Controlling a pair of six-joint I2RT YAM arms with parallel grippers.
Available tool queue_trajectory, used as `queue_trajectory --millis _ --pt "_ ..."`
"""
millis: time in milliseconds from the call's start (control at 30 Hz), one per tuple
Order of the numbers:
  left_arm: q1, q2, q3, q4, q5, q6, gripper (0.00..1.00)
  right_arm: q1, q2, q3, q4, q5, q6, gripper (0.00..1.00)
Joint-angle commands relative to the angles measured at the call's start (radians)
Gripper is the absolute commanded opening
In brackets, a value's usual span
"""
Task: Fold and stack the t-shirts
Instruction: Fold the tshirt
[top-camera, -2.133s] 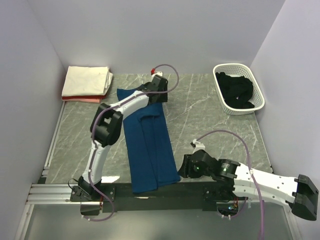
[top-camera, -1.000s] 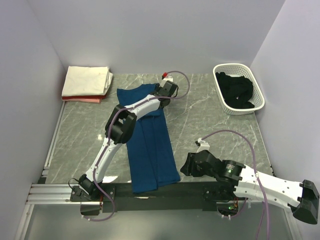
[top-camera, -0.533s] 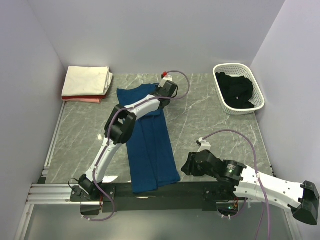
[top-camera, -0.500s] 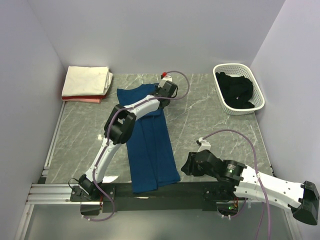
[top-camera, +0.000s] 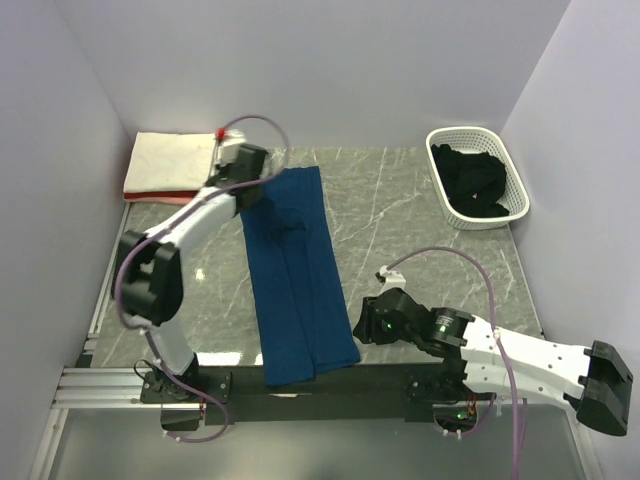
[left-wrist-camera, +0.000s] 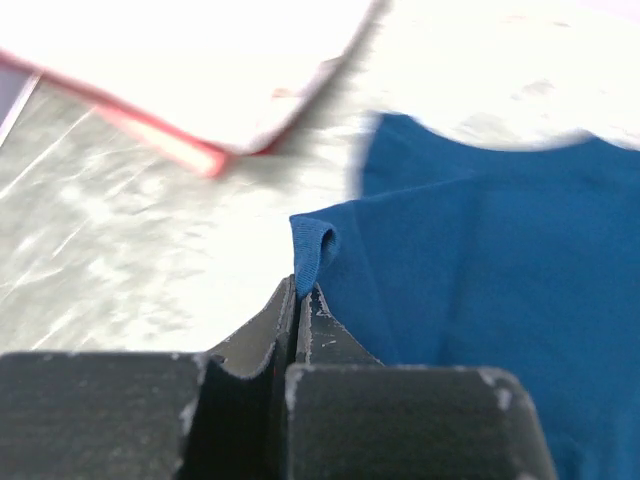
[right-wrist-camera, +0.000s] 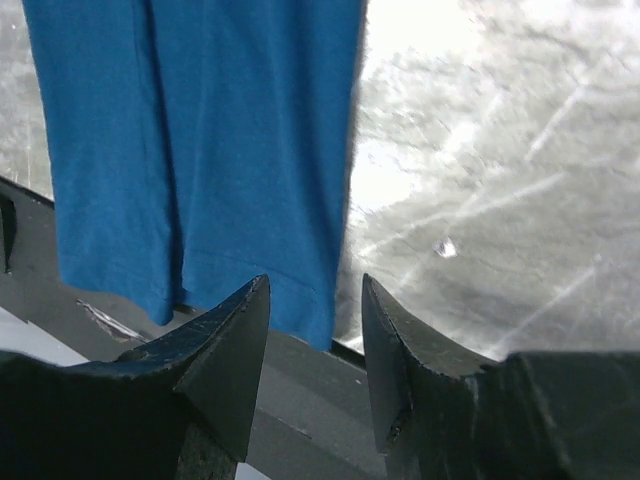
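Note:
A navy blue t-shirt (top-camera: 298, 290) lies folded into a long strip down the middle of the table, its near hem hanging over the front edge. My left gripper (top-camera: 256, 185) is at the strip's far left corner. In the left wrist view it (left-wrist-camera: 305, 290) is shut on a small fold of the blue cloth (left-wrist-camera: 480, 260). My right gripper (top-camera: 362, 325) hovers by the near right corner. It (right-wrist-camera: 315, 290) stands open above the hem (right-wrist-camera: 200, 150), nothing between its fingers. Cream-white (top-camera: 172, 160) and pink-red (top-camera: 160, 197) folded t-shirts are stacked at the far left.
A white lattice basket (top-camera: 500, 218) at the far right holds a black t-shirt (top-camera: 472, 182). Grey walls close in the table on three sides. A black rail (top-camera: 330, 385) runs along the near edge. Bare marble (top-camera: 420, 240) lies between the strip and the basket.
My left arm swung from the far right corner of the blue t-shirt to its far left corner, and its gripper shut on the cloth. My right gripper barely moved beside the near hem.

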Motion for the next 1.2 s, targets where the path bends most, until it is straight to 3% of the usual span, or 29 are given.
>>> queue_trajectory --millis 0,167,433,567,600,633,667,767,867,1000,1167 --pt "0.092 -0.113 -0.156 -0.039 0.072 -0.128 0.01 -0.008 0.050 0.074 0.062 0.008 -0.053 0.49" --pt "0.239 -0.242 -0.351 -0.036 0.195 -0.212 0.01 -0.014 0.104 0.103 0.079 -0.007 -0.081 0.49" --pt "0.388 -0.359 -0.559 0.007 0.352 -0.332 0.01 -0.016 0.146 0.111 0.089 -0.032 -0.092 0.48" --pt "0.425 -0.399 -0.620 0.047 0.396 -0.344 0.05 -0.017 0.156 0.106 0.106 -0.044 -0.093 0.48" --pt "0.444 -0.396 -0.620 0.047 0.399 -0.346 0.10 -0.019 0.161 0.108 0.106 -0.046 -0.095 0.48" --pt "0.448 -0.394 -0.617 0.047 0.409 -0.353 0.16 -0.017 0.165 0.112 0.106 -0.047 -0.096 0.48" --pt "0.449 -0.394 -0.611 0.046 0.421 -0.354 0.30 -0.019 0.175 0.117 0.106 -0.046 -0.096 0.48" --pt "0.449 -0.431 -0.600 0.064 0.441 -0.340 0.51 -0.017 0.179 0.125 0.111 -0.047 -0.096 0.48" --pt "0.448 -0.460 -0.535 0.062 0.467 -0.314 0.59 -0.019 0.195 0.140 0.111 -0.047 -0.100 0.48" --pt "0.396 -0.431 -0.404 0.084 0.521 -0.277 0.62 -0.017 0.225 0.181 0.108 -0.028 -0.110 0.48" --pt "0.217 -0.172 -0.104 0.017 0.459 -0.248 0.62 -0.059 0.270 0.237 0.128 -0.032 -0.141 0.48"
